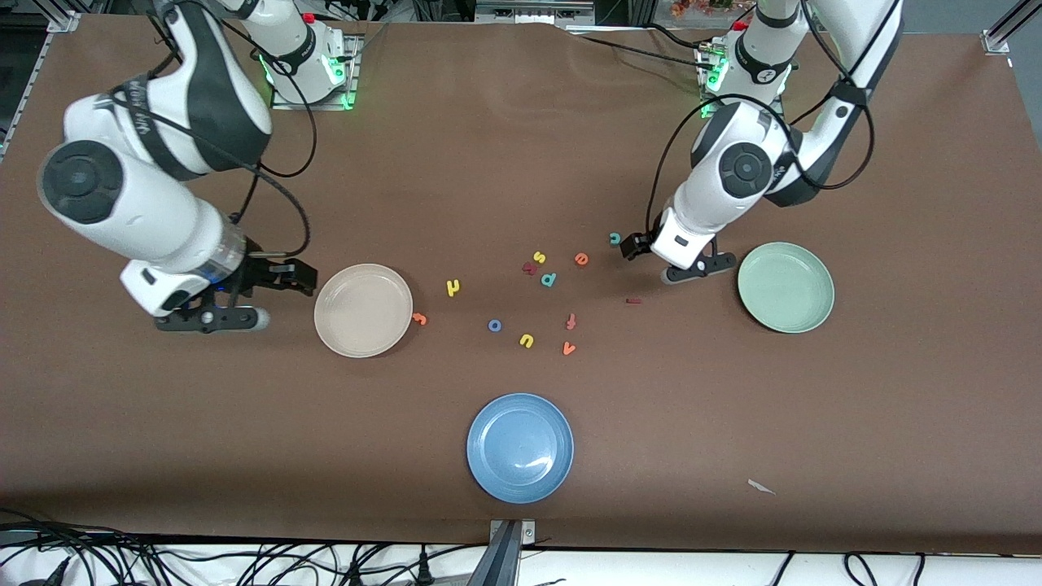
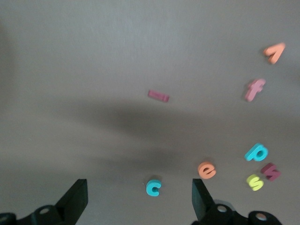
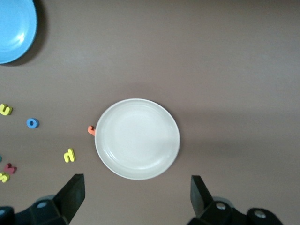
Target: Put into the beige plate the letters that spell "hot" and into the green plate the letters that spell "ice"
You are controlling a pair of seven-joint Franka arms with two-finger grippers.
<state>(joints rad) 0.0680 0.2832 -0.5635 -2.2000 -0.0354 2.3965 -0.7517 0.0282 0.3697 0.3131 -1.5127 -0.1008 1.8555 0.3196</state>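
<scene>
My left gripper [image 1: 631, 246] [image 2: 138, 193] hangs open over the teal c [image 1: 615, 238] [image 2: 153, 187], which lies untouched between its fingers. Orange e [image 1: 581, 259] [image 2: 206, 170] and dark red i [image 1: 633, 301] [image 2: 158, 95] lie nearby, and the green plate [image 1: 785, 286] is bare at the left arm's end. The beige plate [image 1: 362, 310] [image 3: 137, 138] is bare too, with orange r [image 1: 419, 318] [image 3: 91, 130] at its rim. Yellow h [image 1: 453, 286] [image 3: 69, 154] and blue o [image 1: 494, 325] [image 3: 32, 123] lie mid-table. My right gripper [image 1: 289, 277] [image 3: 137, 193] is moving, open, beside the beige plate.
Other letters lie among them: teal p [image 1: 549, 279], yellow s [image 1: 539, 257], a red letter [image 1: 529, 268], pink t [image 1: 571, 321], yellow u [image 1: 527, 340], orange v [image 1: 569, 348]. A blue plate [image 1: 520, 447] sits nearest the front camera.
</scene>
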